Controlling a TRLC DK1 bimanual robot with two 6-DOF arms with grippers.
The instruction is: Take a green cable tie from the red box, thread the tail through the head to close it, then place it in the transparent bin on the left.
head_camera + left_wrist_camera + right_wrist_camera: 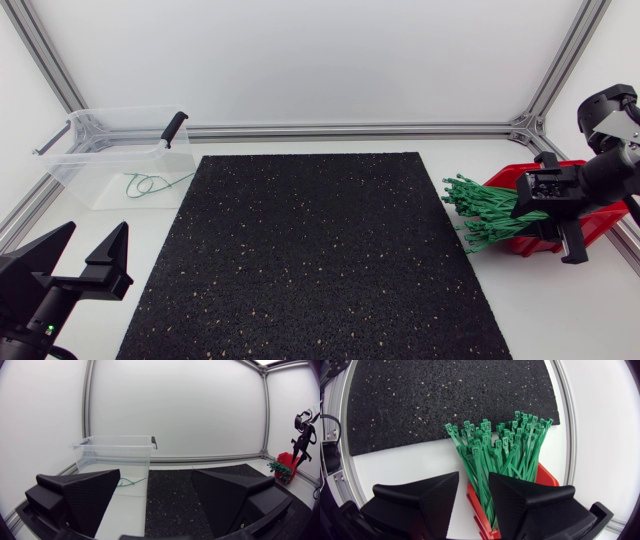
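The red box (508, 177) stands at the table's right edge, and a thick bundle of green cable ties (480, 210) fans out of it toward the mat. My right gripper (548, 212) hangs over the box. In the right wrist view its fingers stand partly apart (474, 480), with several ties (505, 445) running between them over the red box (544, 476); a gap shows beside one finger. My left gripper (85, 265) is wide open and empty at the front left (155, 495). The transparent bin (75, 160) sits at the back left.
A black speckled mat (320, 260) covers the middle of the table. One looped green tie (150, 184) lies in the bin, which also shows ahead of my left gripper (117, 452). The bin's black handle (174, 128) sticks up at its right corner.
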